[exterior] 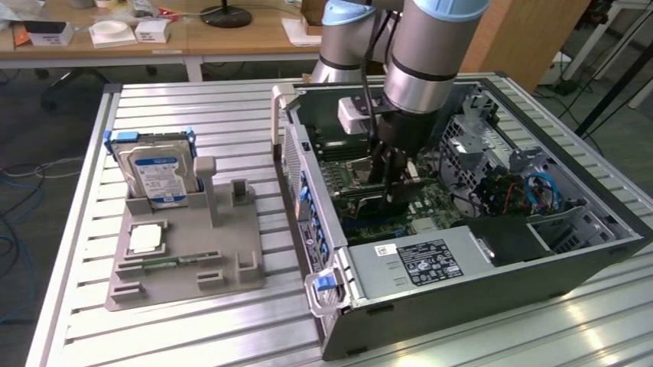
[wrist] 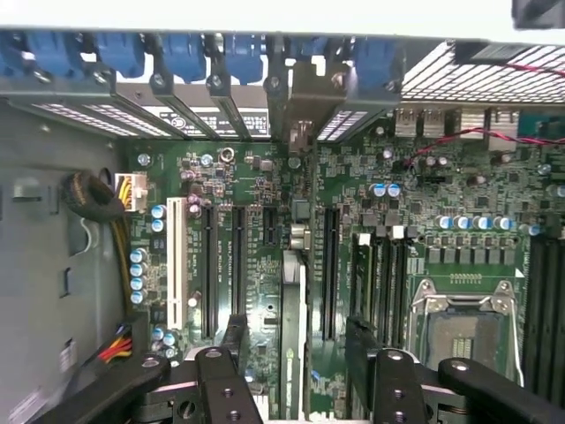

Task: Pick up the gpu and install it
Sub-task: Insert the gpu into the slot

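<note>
Hand (wrist: 296, 353) released, straddling seated gpu (wrist: 292, 309) | labels: none legible

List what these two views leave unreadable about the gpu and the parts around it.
- Whether the gpu sits fully in its slot: the wrist view sees the card edge-on, so it covers the slot. In the exterior view the gripper and arm stand in front.
- Print on the hard drive label: too small, exterior view.
- Print on the power supply label: too small, exterior view.

Lab or workshop — slotted aluminium bench (exterior: 204, 107), opened computer case (exterior: 571, 264), cluttered desks (exterior: 204, 34)
</note>
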`<action>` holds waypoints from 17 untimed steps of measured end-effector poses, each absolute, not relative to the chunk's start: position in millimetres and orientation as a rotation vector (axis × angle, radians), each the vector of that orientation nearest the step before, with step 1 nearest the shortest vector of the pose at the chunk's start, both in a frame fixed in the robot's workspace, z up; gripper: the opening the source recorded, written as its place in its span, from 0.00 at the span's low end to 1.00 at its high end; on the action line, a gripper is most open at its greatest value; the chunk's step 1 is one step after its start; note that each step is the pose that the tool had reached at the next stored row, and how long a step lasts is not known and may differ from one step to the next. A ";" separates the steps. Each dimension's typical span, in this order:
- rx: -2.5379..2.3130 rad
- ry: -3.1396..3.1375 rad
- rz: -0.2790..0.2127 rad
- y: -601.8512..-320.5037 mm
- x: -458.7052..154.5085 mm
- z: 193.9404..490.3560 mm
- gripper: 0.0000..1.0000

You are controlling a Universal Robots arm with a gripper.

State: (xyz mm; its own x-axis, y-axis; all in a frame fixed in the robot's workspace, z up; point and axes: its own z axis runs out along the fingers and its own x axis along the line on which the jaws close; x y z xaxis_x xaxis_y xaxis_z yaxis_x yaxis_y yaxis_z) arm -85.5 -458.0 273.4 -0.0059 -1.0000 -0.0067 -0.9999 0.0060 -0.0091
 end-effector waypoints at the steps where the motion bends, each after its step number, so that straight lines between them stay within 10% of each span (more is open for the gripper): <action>1: -2.207 2.220 -0.003 -458.0 -85.5 275.7 0.56; 15: -2.206 2.219 -0.001 -458.0 -85.5 286.1 0.55; 17: -2.206 2.219 -0.001 -458.0 -85.5 286.1 0.42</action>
